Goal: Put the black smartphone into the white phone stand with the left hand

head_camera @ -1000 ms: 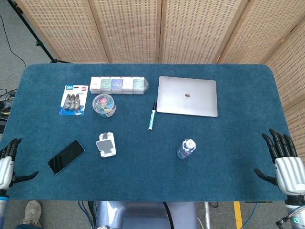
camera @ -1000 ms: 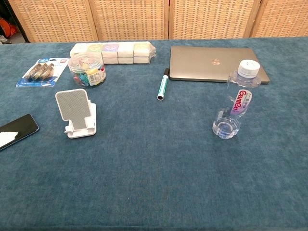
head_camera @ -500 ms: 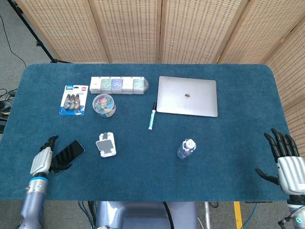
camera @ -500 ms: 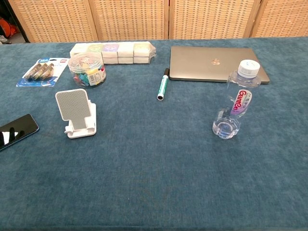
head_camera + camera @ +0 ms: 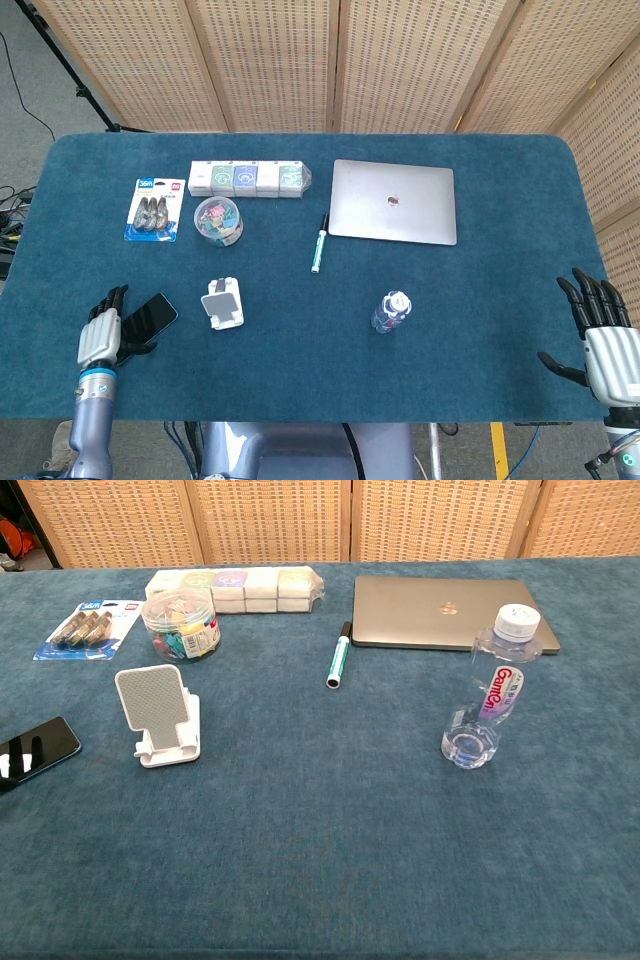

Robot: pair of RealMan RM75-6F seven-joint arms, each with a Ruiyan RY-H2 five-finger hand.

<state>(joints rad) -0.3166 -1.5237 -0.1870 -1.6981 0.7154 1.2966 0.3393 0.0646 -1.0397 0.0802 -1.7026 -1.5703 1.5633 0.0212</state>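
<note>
Fingers of the left hand point away from the robot, slightly apart, lying left of the phone, only the thumb over its near end; whether it touches the phone cannot be told from overhead. Phone: flat black slab, glossy screen up, set diagonally on the worktop near its front left corner, in the chest view cut off by the left edge. Left forearm rises from below the worktop's front edge, hand back up, silver shell with dark fingers.

Stand: white plastic, just right of the phone and apart from it, upright with a dotted back plate tilted rearward and a small lip at the base.

Right hand at the front right corner, raised above the worktop, fingers spread, thumb out to the side, holding nothing.

Worktop cover is blue, napped fabric.
</note>
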